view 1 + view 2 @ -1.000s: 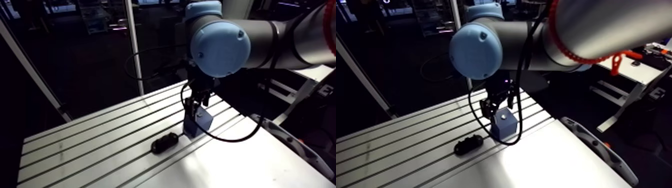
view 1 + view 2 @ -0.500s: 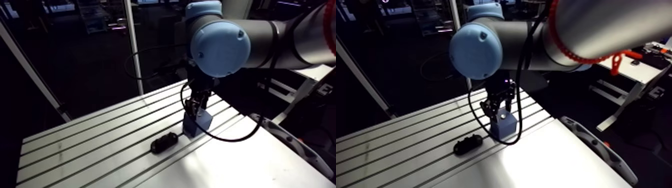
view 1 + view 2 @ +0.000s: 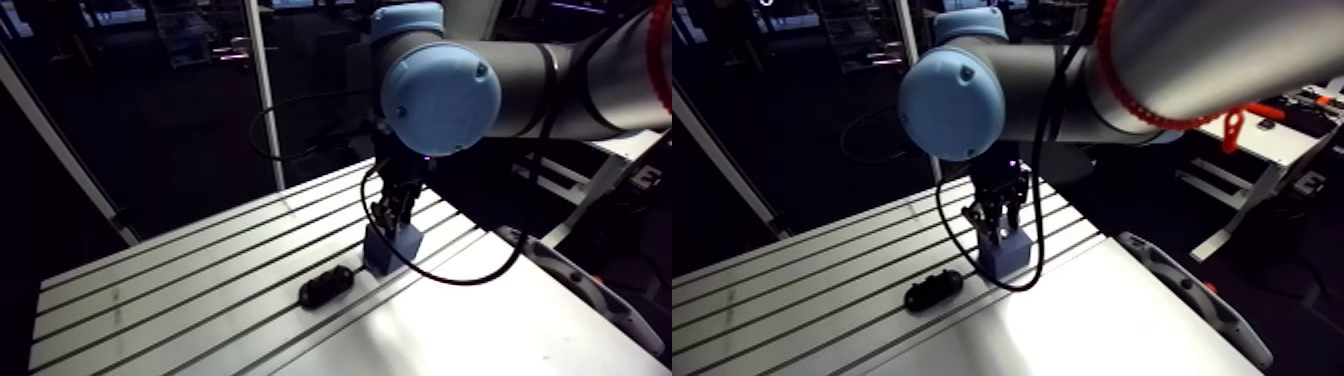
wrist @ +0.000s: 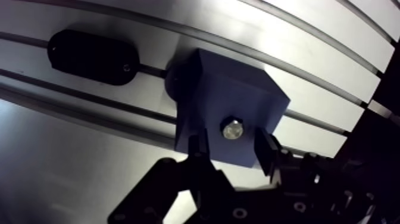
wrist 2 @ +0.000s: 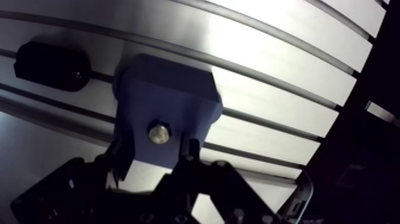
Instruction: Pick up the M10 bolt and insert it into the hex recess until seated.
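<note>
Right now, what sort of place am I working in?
Probably a robotics assembly test bench: a slotted aluminium table, a blue block with a bolt in its top face, and a black oval fitting beside it.

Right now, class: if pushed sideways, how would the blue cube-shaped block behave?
The blue cube-shaped block likely slides, not rolls: flat faces on the slotted aluminium table. Tipping seems unlikely: its base looks broad. Its sunken silver hex-head bolt should ride along.

The arm [image 3: 580, 75] points its gripper [image 4: 232, 143] straight down, fingers [image 4: 265, 154] spread apart.
</note>
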